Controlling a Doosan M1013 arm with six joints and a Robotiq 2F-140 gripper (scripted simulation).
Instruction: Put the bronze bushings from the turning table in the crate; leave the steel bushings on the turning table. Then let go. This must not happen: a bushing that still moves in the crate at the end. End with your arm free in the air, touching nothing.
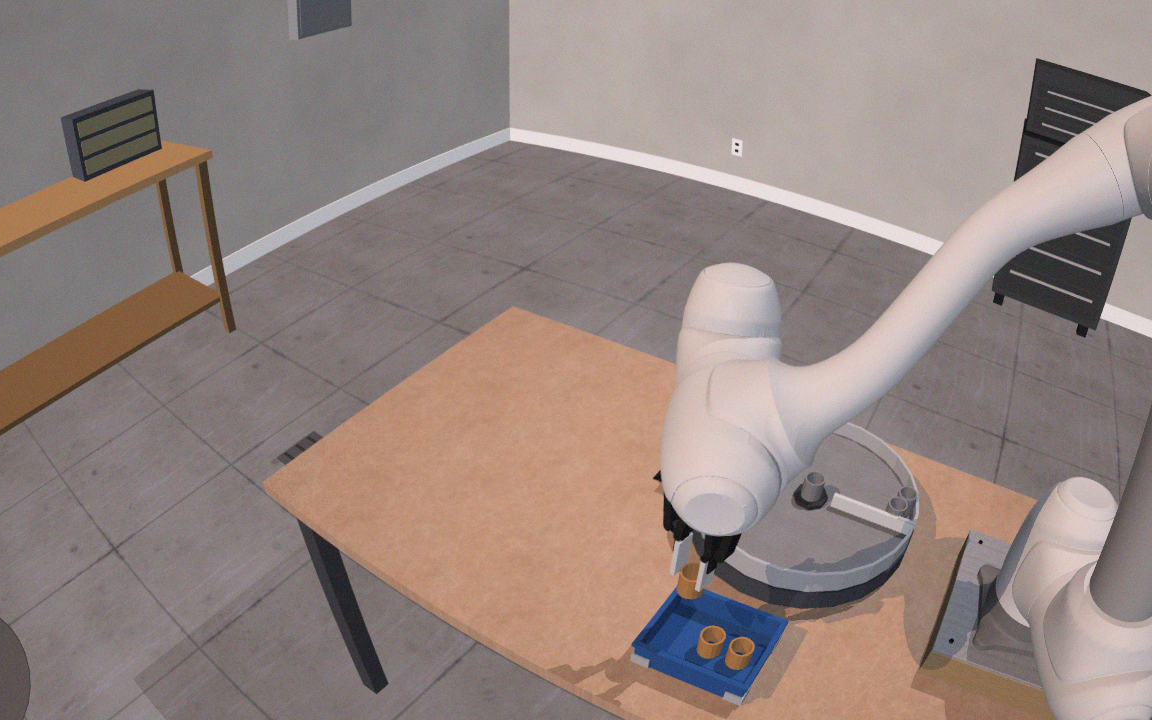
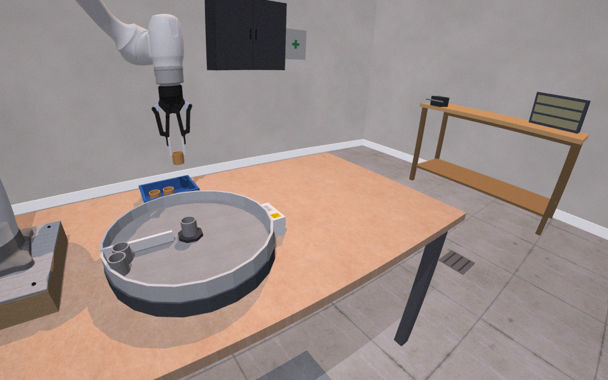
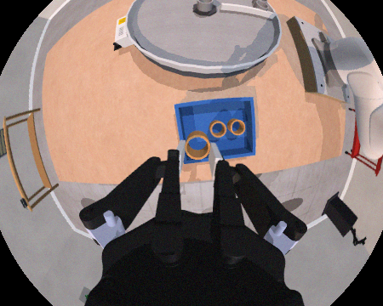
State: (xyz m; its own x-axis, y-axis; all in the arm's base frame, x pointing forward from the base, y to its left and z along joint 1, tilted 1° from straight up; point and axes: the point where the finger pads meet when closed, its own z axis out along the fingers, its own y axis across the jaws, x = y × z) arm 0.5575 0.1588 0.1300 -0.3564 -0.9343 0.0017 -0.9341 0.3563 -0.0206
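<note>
Last Bronze Ring Hangs Over Its Blue Box

The claw (image 1: 689,562) (image 2: 177,146) (image 3: 197,150) is closed on a bronze bushing (image 1: 688,582) (image 2: 178,158) (image 3: 197,158). Its two pale fingers pinch the sides, and the round hole faces up. Held this way, the bottom sticks out below the fingers, so it can likely touch down first and stand up straight.

The bushing is in the air, high above the blue crate (image 1: 683,671) (image 2: 144,185) (image 3: 251,106). Being up high probably keeps it from bumping the wall. Two more bronze bushings stand inside the crate, the near one (image 1: 710,642) (image 2: 168,190) (image 3: 213,133) and the far one (image 1: 740,653) (image 2: 154,193) (image 3: 231,133). They are close together at one side, which leaves room for the third at the other side.

On the turning table (image 1: 786,566) (image 2: 192,281) (image 3: 191,66), one steel bushing (image 1: 813,487) (image 2: 188,227) (image 3: 205,5) stands in the middle, on a dark base. Two more are by the rim, next to the white bar (image 1: 869,514) (image 2: 152,240) (image 3: 244,9). They are steel, so they should stay there.

No bronze one shows on the turning table, so this is probably the last. The arm should lower it gently, let go once it stands still, and go straight up. Dropped from high up, it could roll or knock the others.
</note>
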